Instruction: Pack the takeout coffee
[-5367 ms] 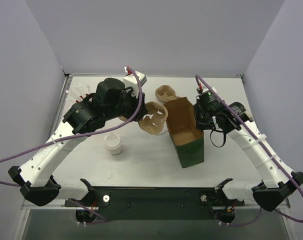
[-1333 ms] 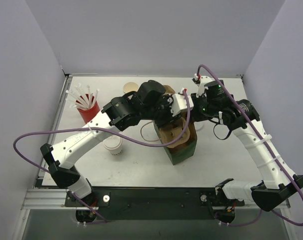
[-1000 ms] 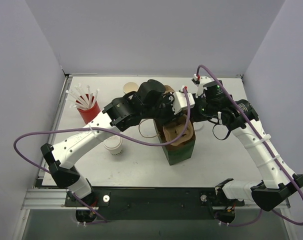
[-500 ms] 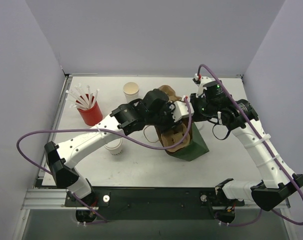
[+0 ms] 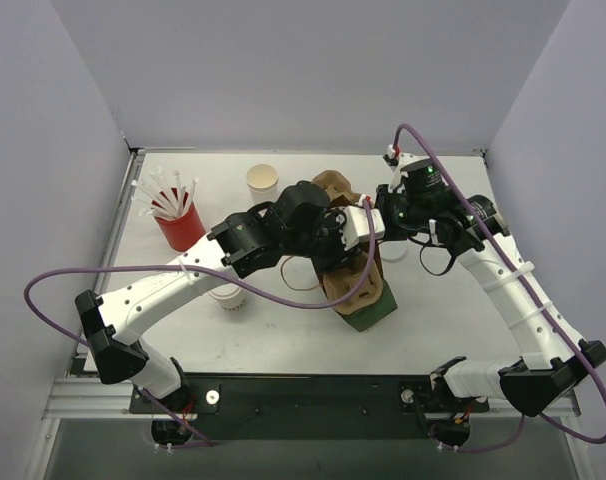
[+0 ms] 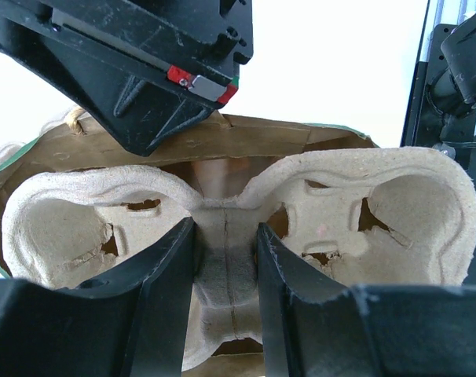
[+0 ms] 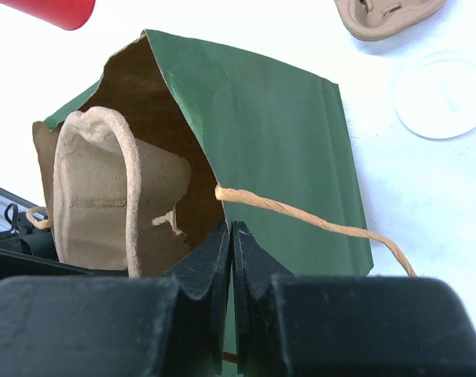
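The takeout coffee (image 5: 262, 183) stood behind-left of the green bag (image 7: 277, 141); probably light and crushable, best held gently around its wall. The left gripper (image 6: 225, 228) clamped the pulp carrier (image 6: 395, 212); the right gripper (image 7: 230, 228) pinched the bag's rim.

Bright, even light; wrist views' table overexposed.

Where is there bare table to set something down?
Bare: the front strip between the green bag and the table's near edge, and front-right of the bag. Crowded: the centre, left gripper holding the carrier in the bag, right gripper pinching its rim.
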